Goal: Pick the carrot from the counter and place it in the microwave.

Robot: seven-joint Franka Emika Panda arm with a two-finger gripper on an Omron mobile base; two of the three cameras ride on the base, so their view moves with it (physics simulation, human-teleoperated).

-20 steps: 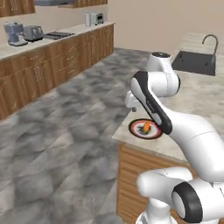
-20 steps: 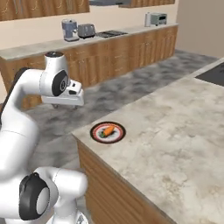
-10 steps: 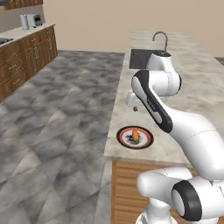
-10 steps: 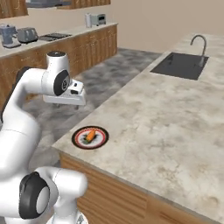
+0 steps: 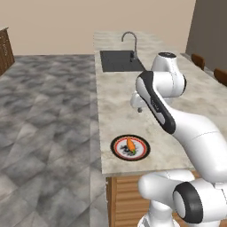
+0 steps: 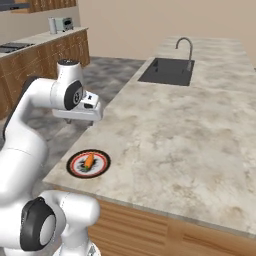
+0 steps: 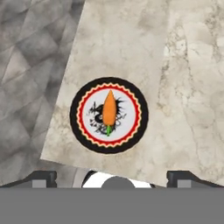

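Observation:
The carrot point(image 7: 109, 109) is small and orange with a green stub. It lies on a round plate point(image 7: 89, 131) that has a black rim and a red ring. The plate sits near the corner of the beige mottled counter point(image 5: 119, 106), close to its edge. The same carrot point(image 5: 131, 144) point(image 6: 88, 162) lies in front of the arm's base. My gripper point(image 7: 113, 178) hangs high above the counter, a little beyond the plate, and is open with its fingertips point(image 7: 42, 177) wide apart and nothing between them. The white hand point(image 5: 137, 101) points down. The microwave is in view.
A dark sink point(image 5: 119, 60) with a curved faucet point(image 5: 131, 40) lies at the counter's far end. Grey stone floor point(image 5: 44, 115) runs along the counter's left side. Wooden cabinets with a microwave point(image 6: 59, 24) stand at the far left.
The base has driven and turned, so the whole scene has shifted. The sink and the length of the counter now lie ahead. The arm keeps its pose and the carrot stays on its plate.

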